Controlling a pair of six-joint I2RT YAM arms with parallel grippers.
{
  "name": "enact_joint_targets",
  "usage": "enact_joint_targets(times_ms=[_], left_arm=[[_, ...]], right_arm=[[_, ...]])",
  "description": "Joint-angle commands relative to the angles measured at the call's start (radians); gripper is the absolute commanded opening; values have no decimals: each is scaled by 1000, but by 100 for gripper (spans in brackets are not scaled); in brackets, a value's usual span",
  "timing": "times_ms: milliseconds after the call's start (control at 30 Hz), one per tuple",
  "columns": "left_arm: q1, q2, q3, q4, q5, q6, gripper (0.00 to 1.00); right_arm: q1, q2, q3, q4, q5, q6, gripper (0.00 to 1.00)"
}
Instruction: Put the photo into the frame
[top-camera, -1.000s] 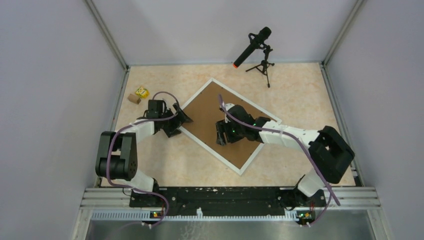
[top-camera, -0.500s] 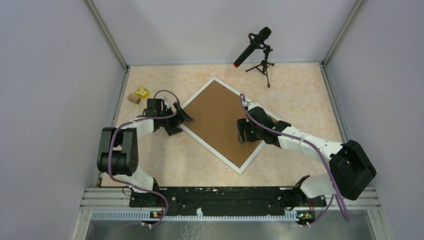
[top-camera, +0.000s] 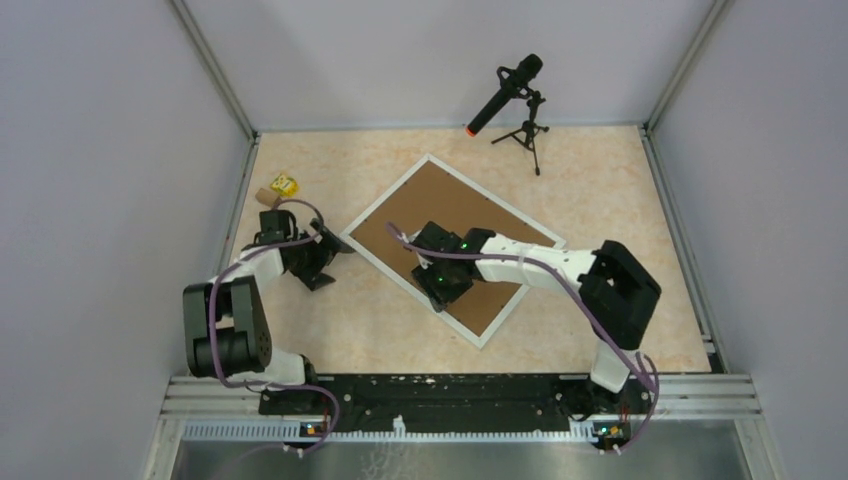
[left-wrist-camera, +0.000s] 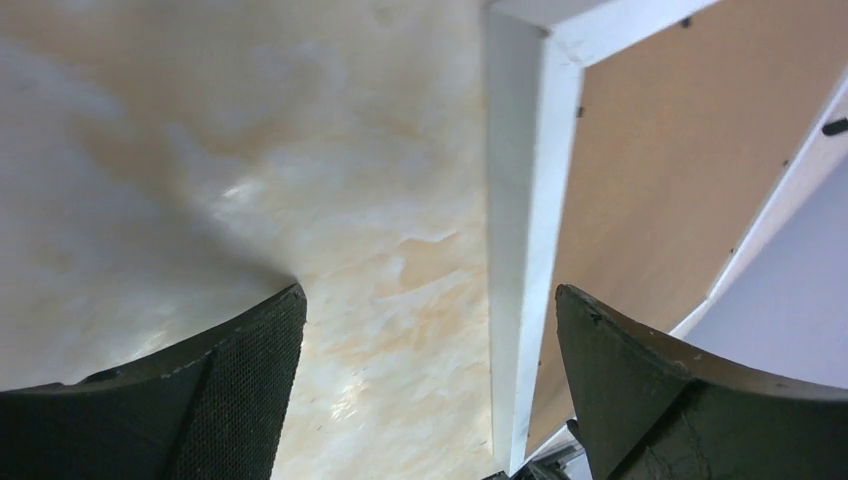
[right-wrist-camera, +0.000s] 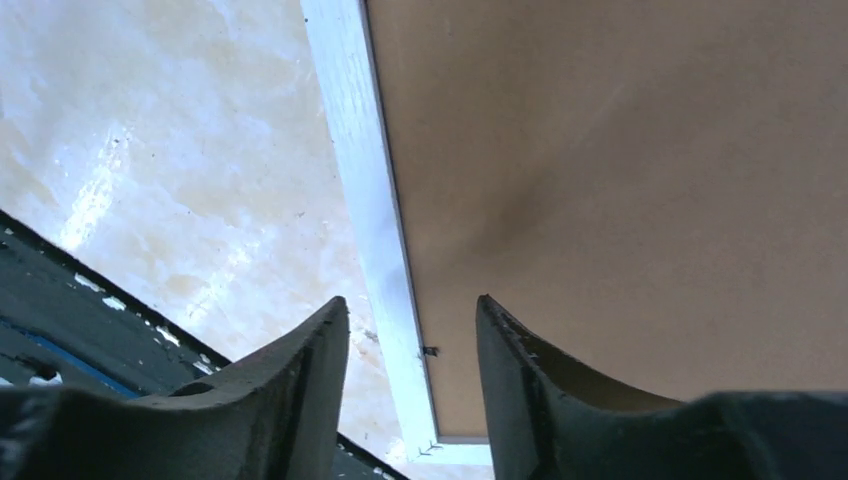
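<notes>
Microphone (top-camera: 505, 92) on tripod (top-camera: 529, 137), yellow block (top-camera: 284, 184), brown block (top-camera: 264, 196), brown backing board (top-camera: 455, 208)

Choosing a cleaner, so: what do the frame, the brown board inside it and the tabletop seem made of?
The frame: probably painted wood or composite, matte white, with a mitred corner seam. The backing board: likely hardboard or fibreboard, flat uniform brown without grain. The table: beige marble pattern with glossy glare; laminate or stone, cannot tell.

The frame (top-camera: 385, 197) moulding: white. Its backing board (top-camera: 445, 205): plain brown. The surface (top-camera: 590, 180): beige, cream-marbled. The microphone (top-camera: 505, 92): black, orange tip. The left end effector (left-wrist-camera: 430, 300) and right end effector (right-wrist-camera: 412, 305): black.
</notes>
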Motion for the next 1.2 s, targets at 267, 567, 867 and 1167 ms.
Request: enact_joint_targets(times_ms=[267,567,867,1167], left_arm=[[51,-131,-77,-73,-52,-20,99],[52,-114,-180,85,88,-69,98],[51,-89,-351,475,333,-213,98],[21,-68,-531,838,398,-336,93]], right_arm=[[121,372,452,-368,178,57,46],[145,496,550,-447,237,90,32],[151,374,567,-389,317,109,0],[136,276,557,-355,256,76,0]])
